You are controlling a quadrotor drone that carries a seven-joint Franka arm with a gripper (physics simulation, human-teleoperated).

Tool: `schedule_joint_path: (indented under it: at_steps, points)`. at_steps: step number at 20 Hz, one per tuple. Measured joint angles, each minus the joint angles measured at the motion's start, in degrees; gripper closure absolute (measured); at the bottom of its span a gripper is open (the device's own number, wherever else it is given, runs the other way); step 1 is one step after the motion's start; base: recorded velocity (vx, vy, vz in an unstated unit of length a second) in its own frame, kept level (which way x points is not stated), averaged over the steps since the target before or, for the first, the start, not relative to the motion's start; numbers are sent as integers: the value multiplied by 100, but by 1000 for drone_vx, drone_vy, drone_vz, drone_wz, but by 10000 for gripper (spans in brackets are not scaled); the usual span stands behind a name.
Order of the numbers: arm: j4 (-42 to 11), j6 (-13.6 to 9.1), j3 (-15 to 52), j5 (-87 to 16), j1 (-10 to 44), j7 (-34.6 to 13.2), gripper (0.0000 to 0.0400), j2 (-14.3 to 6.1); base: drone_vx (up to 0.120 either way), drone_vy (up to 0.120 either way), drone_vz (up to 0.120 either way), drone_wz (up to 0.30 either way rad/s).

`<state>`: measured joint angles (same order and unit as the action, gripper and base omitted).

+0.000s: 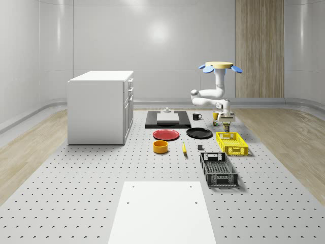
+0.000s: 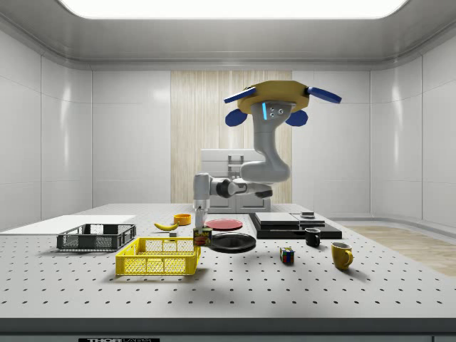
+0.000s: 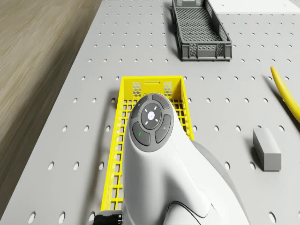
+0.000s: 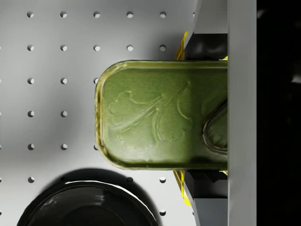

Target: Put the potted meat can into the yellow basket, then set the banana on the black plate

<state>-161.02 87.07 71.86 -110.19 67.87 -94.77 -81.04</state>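
Above yellow basket [image 2: 158,256] end, hovering drone [image 2: 274,103], arm bent down, end effector [image 2: 202,226] clamping potted meat can [image 4: 162,113]

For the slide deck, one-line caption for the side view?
Drone hovers over the table, hand holding the potted meat can at the yellow basket edge.
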Motion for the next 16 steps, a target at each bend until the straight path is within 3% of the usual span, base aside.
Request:
schedule_joint_path:
  at_steps: [16]
  points:
    - [8, 111, 18, 55, 40, -49, 109, -118, 120, 0, 0, 0]
